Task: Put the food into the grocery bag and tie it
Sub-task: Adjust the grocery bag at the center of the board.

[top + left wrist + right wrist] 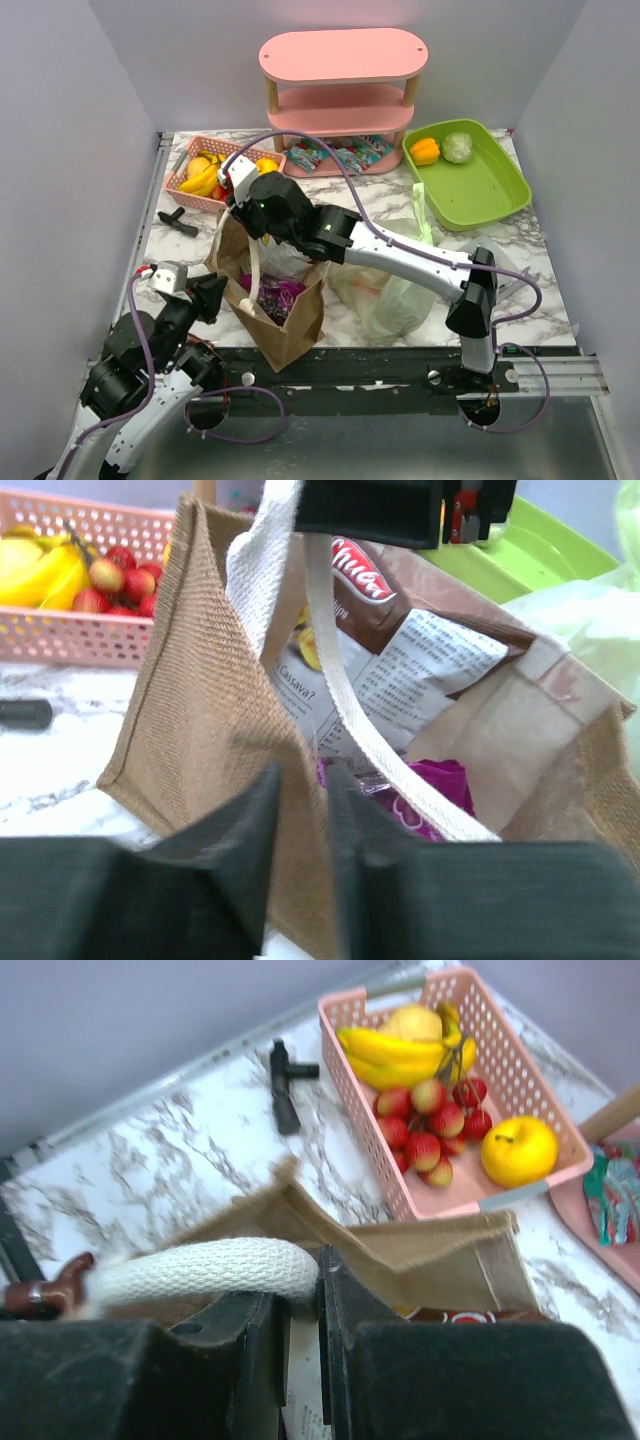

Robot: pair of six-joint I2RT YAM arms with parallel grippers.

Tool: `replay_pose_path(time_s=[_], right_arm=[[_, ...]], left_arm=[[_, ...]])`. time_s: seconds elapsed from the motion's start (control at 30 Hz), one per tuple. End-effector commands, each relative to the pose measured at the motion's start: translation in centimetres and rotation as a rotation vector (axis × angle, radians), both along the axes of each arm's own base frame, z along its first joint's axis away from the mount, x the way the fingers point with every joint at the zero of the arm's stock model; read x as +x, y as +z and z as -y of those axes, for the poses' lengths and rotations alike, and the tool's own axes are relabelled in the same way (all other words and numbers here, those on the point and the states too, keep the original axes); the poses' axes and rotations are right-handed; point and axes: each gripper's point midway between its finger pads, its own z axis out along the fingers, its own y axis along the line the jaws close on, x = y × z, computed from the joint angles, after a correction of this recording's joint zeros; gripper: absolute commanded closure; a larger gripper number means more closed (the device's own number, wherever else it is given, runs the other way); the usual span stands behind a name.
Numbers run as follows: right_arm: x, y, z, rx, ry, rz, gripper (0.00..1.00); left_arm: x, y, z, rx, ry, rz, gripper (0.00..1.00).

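A stiff brown woven bag (285, 335) with white strap handles stands at the front middle. Inside it are food items, a white-and-brown snack pack (400, 650) and a purple pack (430, 790). The pale-green plastic grocery bag (400, 295) lies crumpled to its right, under the right arm. My right gripper (303, 1280) is over the brown bag's far rim, shut on a white handle (200, 1270). My left gripper (300, 780) is just outside the brown bag's near-left wall (210, 710) with its jaws a little apart.
A pink basket (190, 183) of bananas and small fruit sits at the back left, with a black tool (178, 222) beside it. A pink shelf (340, 90) stands at the back. A green tray (495, 195) holds an orange pepper and a cabbage.
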Motion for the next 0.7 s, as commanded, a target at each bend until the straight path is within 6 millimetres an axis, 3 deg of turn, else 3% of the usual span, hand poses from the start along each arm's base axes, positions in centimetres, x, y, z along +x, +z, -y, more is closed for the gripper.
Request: replay_pose_path(time_s=[0.0, 0.13, 0.4, 0.5, 0.67], right_arm=[[-1.8, 6.1, 0.7, 0.056, 0.077, -0.004, 0.83], [-3.1, 7.2, 0.1, 0.078, 0.134, -0.063, 0.82], [-3.5, 8.4, 0.2, 0.051, 0.121, -0.128, 0.79], [-3.3, 9.1, 1.2, 0.050, 0.080, -0.127, 0.78], [-3.4, 8.1, 2.5, 0.022, 0.040, -0.153, 0.77]], left_arm=[[-1.5, 6.5, 0.9, -0.105, -0.096, 0.120, 0.64], [-2.6, 10.3, 2.2, -0.109, -0.192, 0.146, 0.48], [-3.1, 13.7, 6.5, -0.157, -0.392, 0.136, 0.44], [-2.3, 13.6, 7.7, -0.194, -0.414, 0.135, 0.44], [0.2, 12.3, 9.2, -0.202, -0.388, 0.103, 0.41]])
